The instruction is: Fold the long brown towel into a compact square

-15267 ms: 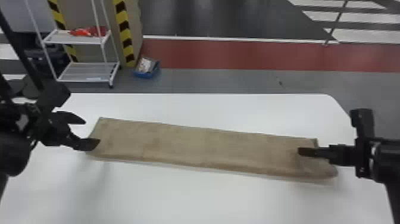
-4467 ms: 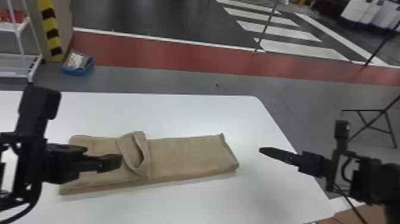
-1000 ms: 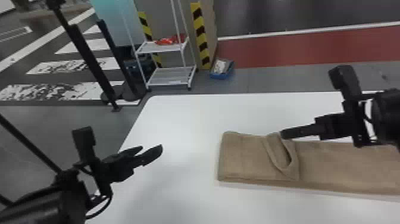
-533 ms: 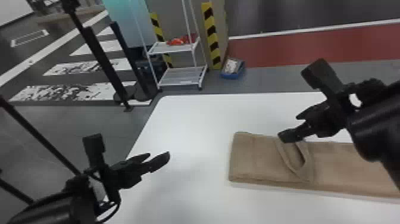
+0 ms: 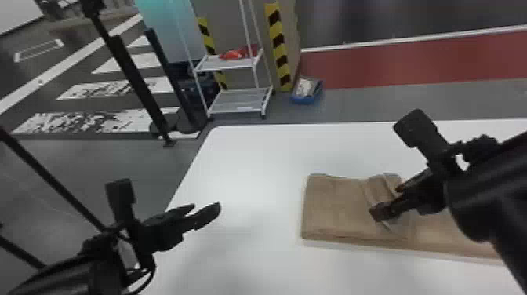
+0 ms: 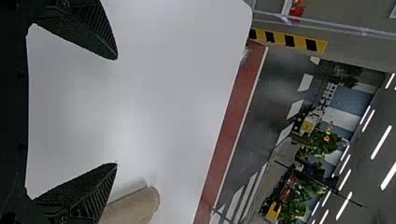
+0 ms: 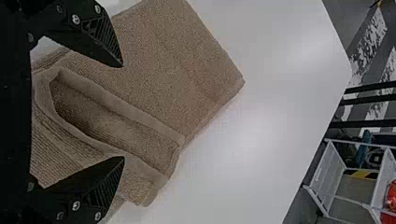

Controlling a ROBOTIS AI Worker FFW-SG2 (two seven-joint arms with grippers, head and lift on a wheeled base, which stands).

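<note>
The brown towel [image 5: 337, 208] lies lengthwise on the table, its left part folded over, with a raised, curled end near the middle of what shows. My right gripper [image 5: 392, 200] stands open over that curled end. In the right wrist view the spread fingers of the right gripper [image 7: 123, 112] are on either side of the looped edge of the towel [image 7: 116, 109]. My left gripper [image 5: 208, 210] is open above the table's left edge, apart from the towel. In the left wrist view nothing is between the fingers of the left gripper [image 6: 116, 112], and a towel corner [image 6: 135, 207] lies beside one finger.
The white table [image 5: 251, 164] has its far left corner beyond my left gripper. On the floor behind it stand a white wire shelf [image 5: 239, 100] and a blue box [image 5: 306, 92]. Dark posts [image 5: 133, 78] rise at the left.
My right gripper has closed a little and tilted over the towel's curled end, its arm now slanting in from the right. The head view has shifted left. Earlier, the towel lay fully stretched out.
</note>
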